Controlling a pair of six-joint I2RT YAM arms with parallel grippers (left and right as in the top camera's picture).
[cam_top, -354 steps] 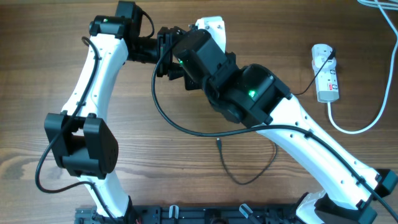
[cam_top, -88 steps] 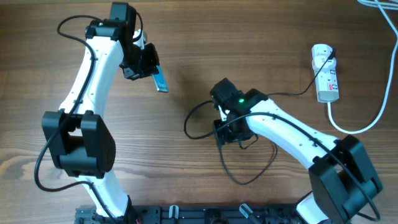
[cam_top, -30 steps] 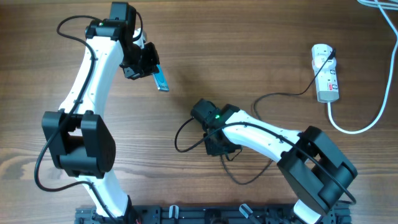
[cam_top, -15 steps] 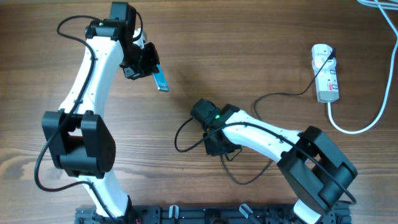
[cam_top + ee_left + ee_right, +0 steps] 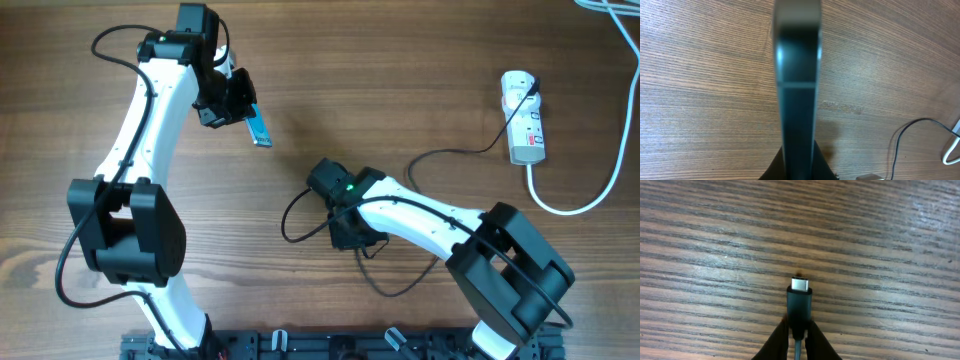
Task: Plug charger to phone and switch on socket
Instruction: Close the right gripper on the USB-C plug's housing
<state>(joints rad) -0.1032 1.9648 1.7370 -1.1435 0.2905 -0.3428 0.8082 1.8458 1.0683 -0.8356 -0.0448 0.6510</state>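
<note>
The phone [image 5: 262, 131] hangs above the table at the upper left, and my left gripper [image 5: 240, 108] is shut on its upper end. In the left wrist view the phone [image 5: 797, 90] shows edge-on as a dark bar rising from the closed left gripper [image 5: 798, 162]. Near the table's middle my right gripper [image 5: 349, 236] is part open around the charger's connector. That connector [image 5: 799, 300] sticks out past the right gripper [image 5: 799, 336], its metal tip just above the wood. The charger's black cable [image 5: 450, 152] runs to the white socket [image 5: 526, 125] at the far right.
The socket's thick white cord [image 5: 570, 207] loops off toward the right edge. Slack black cable lies in loops [image 5: 395, 285] beside and in front of the right gripper. A stretch of black cable [image 5: 896, 147] also shows in the left wrist view. Bare wood lies between phone and connector.
Nothing has visibly changed over the last second. About three seconds ago the right gripper was further right; it has moved left with the connector, dragging the cable. The left arm has held still.
</note>
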